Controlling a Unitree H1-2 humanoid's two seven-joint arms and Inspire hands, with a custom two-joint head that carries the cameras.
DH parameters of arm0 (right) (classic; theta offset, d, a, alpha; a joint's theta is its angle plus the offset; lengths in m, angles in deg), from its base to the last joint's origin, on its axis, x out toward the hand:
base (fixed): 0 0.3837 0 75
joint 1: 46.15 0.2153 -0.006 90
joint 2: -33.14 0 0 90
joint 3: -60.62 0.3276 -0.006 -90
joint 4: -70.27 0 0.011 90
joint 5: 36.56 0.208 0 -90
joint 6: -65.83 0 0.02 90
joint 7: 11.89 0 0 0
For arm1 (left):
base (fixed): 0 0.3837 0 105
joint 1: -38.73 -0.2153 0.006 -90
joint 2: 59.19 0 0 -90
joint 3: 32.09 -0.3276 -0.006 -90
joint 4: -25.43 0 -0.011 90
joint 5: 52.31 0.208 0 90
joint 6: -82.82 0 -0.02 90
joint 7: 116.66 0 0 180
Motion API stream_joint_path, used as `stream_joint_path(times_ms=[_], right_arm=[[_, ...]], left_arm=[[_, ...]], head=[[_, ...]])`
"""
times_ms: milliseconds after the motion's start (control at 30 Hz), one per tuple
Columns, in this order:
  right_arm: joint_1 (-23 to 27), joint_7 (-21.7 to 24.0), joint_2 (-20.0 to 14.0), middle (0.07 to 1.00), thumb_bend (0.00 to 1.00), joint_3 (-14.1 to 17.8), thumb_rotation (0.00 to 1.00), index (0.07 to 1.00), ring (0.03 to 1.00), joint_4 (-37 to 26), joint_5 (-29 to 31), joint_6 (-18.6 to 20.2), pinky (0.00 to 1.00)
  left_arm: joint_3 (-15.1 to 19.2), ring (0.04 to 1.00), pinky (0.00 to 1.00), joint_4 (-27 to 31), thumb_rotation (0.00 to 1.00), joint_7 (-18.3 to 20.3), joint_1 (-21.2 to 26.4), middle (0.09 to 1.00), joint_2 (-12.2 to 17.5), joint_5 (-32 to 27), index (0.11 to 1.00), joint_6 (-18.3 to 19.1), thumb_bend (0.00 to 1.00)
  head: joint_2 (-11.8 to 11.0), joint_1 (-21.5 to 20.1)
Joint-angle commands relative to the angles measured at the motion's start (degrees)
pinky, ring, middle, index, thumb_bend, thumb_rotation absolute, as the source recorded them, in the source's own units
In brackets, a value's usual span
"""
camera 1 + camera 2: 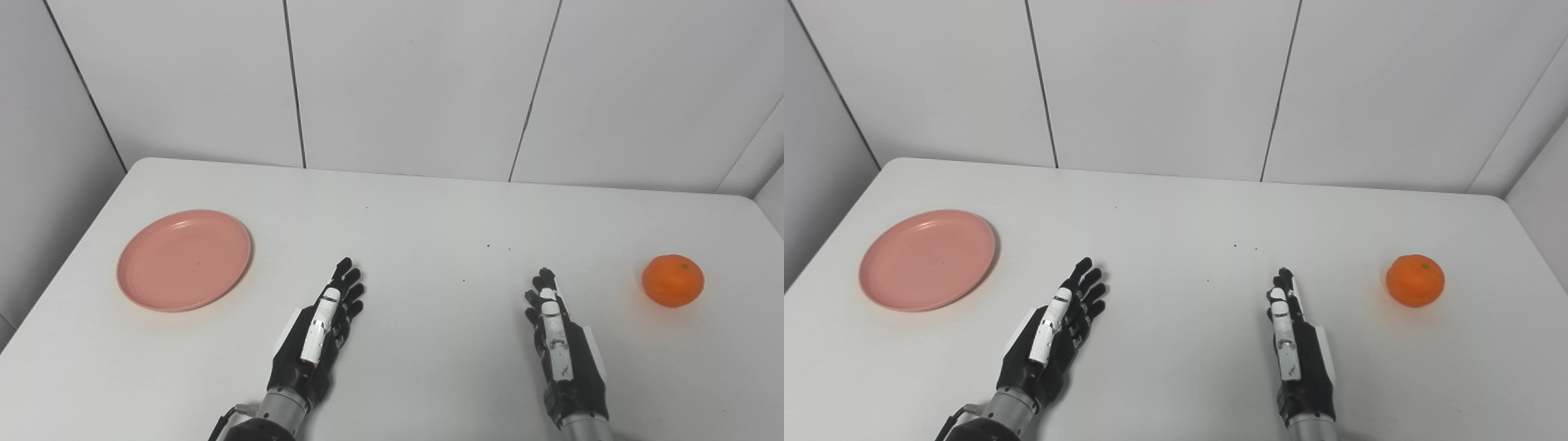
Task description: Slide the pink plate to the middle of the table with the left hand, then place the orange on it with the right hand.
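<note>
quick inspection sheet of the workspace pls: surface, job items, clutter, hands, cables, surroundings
Surface: white table, matte, a few tiny dark specks near the middle.
Job's things: pink plate at the left side, empty, flat on the table; orange at the right side, on the table, apart from the plate.
Clutter: nothing seen beyond the specks.
Hands: left hand and right hand both low over the near table, fingers extended, holding nothing, touching neither item.
Cables: a dark cable loop at the left wrist; nothing seen on the table.
Surroundings: white panel walls with dark seams behind and on both sides.
</note>
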Motion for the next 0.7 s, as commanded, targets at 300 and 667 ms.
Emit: stream_joint_path(times_ms=[300, 667], right_arm=[[0.7, -0.2, 0.4, 0.986, 0.20, -0.2, 1.00, 0.991, 0.972, -1.9, -0.1, -2.8, 0.99], [0.7, -0.2, 0.4, 0.985, 0.19, -0.2, 1.00, 0.989, 0.972, -1.6, -0.1, -3.3, 0.99]], left_arm=[[-0.2, 0.991, 1.00, 1.3, 1.00, 0.4, 0.7, 0.998, -0.4, -0.1, 0.995, -2.1, 0.39], [-0.3, 0.988, 1.00, 1.2, 1.00, 0.3, 0.7, 0.998, -0.4, 0.2, 0.994, -2.0, 0.39]], head=[[0.1, 0.0], [0.0, 0.1]])
